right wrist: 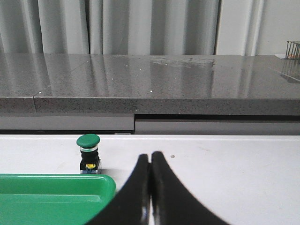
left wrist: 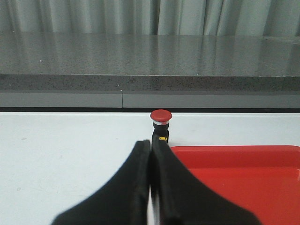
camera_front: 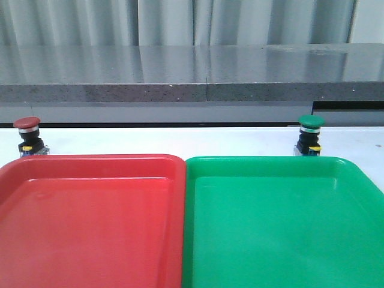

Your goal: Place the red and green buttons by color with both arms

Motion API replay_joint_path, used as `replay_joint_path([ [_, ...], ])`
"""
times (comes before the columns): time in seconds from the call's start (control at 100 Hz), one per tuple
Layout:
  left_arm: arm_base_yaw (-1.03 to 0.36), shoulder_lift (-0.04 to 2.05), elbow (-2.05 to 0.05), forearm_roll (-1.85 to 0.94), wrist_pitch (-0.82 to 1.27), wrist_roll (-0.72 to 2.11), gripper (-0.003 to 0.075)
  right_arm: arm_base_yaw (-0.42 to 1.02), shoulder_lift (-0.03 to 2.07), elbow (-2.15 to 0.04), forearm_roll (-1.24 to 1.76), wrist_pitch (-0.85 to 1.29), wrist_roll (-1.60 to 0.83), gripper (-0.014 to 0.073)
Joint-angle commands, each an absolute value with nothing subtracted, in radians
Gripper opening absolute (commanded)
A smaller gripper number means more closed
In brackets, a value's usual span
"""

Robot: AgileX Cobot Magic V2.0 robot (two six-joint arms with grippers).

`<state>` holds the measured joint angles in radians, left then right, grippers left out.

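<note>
The red button (camera_front: 27, 135) stands upright on the white table just behind the red tray's (camera_front: 90, 165) far left corner. The green button (camera_front: 311, 134) stands upright behind the green tray's (camera_front: 270, 165) far edge, toward the right. Neither arm shows in the front view. In the left wrist view my left gripper (left wrist: 151, 143) is shut and empty, its tips short of the red button (left wrist: 161, 123), whose lower body they partly hide. In the right wrist view my right gripper (right wrist: 150, 155) is shut and empty, with the green button (right wrist: 88, 153) farther off to one side.
The two trays lie side by side and fill the near part of the table. A long grey stone-look ledge (camera_front: 192, 75) runs across behind the buttons, with pale curtains (camera_front: 180, 21) behind it. White table surface (camera_front: 168, 141) lies between the two buttons.
</note>
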<state>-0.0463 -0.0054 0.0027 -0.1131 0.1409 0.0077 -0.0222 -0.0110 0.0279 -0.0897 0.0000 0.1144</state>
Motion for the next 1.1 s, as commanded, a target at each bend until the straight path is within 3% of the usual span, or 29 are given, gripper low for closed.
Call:
replay_joint_path([
  [0.0,-0.055,-0.036,0.014,-0.120,0.058,0.000,-0.0020,-0.025,-0.033,0.009,-0.098,-0.073,0.113,-0.0064],
  [0.37,-0.055,-0.036,-0.011,-0.118,-0.048,0.000,-0.0021,-0.025,-0.033,0.009,-0.098,-0.073,0.113,-0.0064],
  [0.53,-0.055,0.003,-0.134,-0.118,0.070,0.000,-0.0021,-0.025,-0.033,0.009,-0.098,-0.073,0.113,-0.0064],
  [0.78,-0.055,0.210,-0.372,-0.120,0.272,0.000,-0.0020,-0.025,-0.033,0.009,-0.098,-0.073,0.113,-0.0064],
  [1.09,-0.055,0.570,-0.567,-0.117,0.336,0.000,0.0000,-0.025,-0.033,0.009,-0.098,-0.073,0.113,-0.0064],
])
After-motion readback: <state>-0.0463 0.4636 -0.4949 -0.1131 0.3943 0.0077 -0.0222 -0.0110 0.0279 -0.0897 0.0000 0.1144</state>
